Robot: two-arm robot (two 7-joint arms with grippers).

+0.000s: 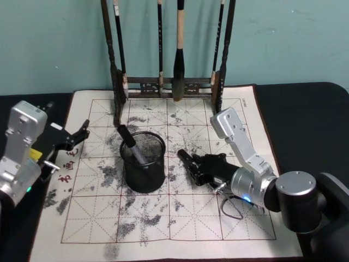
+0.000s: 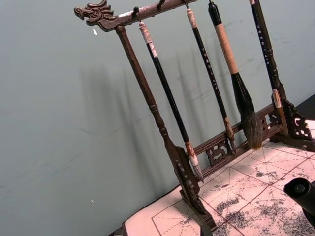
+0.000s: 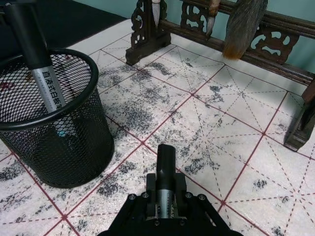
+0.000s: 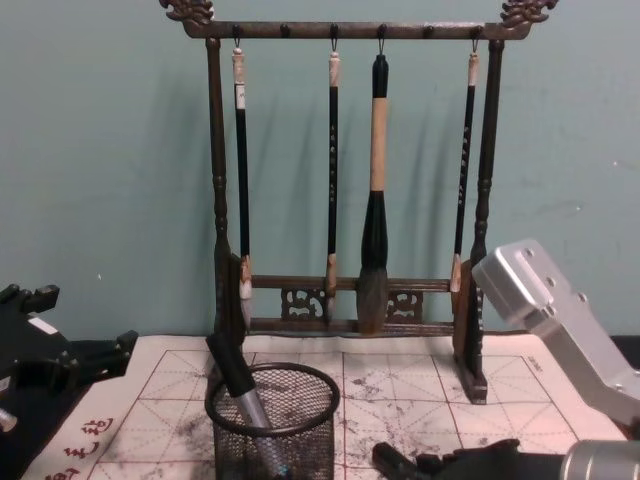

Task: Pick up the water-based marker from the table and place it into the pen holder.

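Right gripper, centre of the head view, clamps a marker low over the table, just right of the pen holder, which contains a second marker. Advisable: raise it above the rim, then tilt upright. Left gripper idles at left, fingers spread.

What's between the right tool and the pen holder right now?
Only bare, ink-smudged table lies between the right tool, holding a marker, and the pen holder, as the right wrist view shows.
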